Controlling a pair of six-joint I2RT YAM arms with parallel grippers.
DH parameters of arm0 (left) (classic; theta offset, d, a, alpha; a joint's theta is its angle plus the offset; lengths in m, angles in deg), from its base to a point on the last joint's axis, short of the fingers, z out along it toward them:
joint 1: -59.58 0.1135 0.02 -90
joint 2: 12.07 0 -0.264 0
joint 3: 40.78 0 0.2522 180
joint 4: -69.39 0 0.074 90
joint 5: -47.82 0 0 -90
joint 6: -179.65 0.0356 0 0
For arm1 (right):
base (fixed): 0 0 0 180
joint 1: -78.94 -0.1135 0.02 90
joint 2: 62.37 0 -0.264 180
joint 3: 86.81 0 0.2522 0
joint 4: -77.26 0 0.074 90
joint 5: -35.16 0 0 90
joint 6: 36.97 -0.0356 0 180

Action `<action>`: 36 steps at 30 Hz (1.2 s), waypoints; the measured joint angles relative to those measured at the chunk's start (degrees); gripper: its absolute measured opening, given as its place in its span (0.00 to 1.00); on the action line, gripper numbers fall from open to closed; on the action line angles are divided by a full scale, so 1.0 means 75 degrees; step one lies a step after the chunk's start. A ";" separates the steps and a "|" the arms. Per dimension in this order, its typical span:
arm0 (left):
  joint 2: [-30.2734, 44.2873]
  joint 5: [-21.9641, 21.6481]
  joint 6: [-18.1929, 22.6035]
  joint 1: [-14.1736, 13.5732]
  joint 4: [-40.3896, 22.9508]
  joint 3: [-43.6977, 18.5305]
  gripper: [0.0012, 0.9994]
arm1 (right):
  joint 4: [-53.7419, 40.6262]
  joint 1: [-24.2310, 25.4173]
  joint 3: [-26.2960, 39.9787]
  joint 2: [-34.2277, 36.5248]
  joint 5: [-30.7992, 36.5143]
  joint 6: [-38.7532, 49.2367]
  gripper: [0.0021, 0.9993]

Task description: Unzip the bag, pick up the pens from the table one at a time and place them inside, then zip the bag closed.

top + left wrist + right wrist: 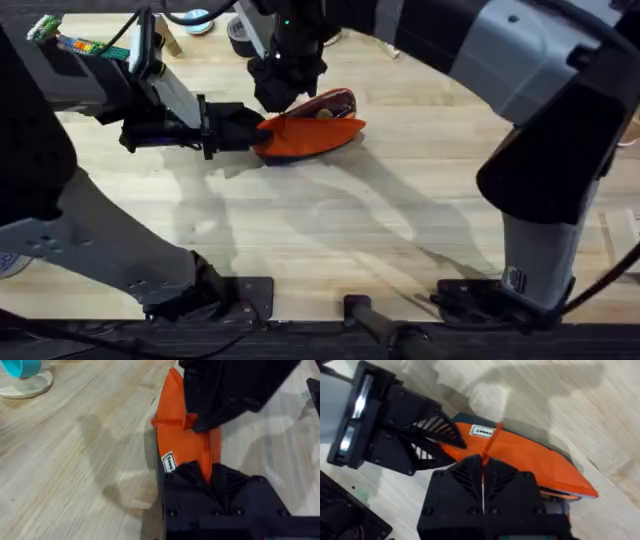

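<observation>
The orange bag (318,134) lies on the table (330,230), a little behind its middle. Its far side gapes, showing a dark red inside (335,102). My left gripper (250,128) comes in from the left and is shut on the bag's left end (200,462). My right gripper (285,95) reaches down from behind and is shut on the thin orange zipper pull (490,445), also seen in the left wrist view (172,421). The orange fabric (530,457) stretches between the two grippers. The pens are hidden.
A teal cup on a white disc (22,375) stands at the back middle of the table (197,18), to the right of a dark tape roll (240,35). Green and multicoloured things lie on the table beyond the left arm. Bare wood lies in front of the bag.
</observation>
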 joint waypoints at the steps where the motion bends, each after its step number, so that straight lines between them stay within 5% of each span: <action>1: -0.0001 0.0000 0.0000 0.0000 0.0000 0.0000 0.04 | -0.0008 0.0042 0.0003 0.0000 -0.0006 -0.0003 0.03; 36: -0.0001 0.0020 -0.0076 0.0003 0.0044 0.0000 0.04 | -0.0759 0.1320 0.0006 0.0000 -0.0672 0.0201 0.03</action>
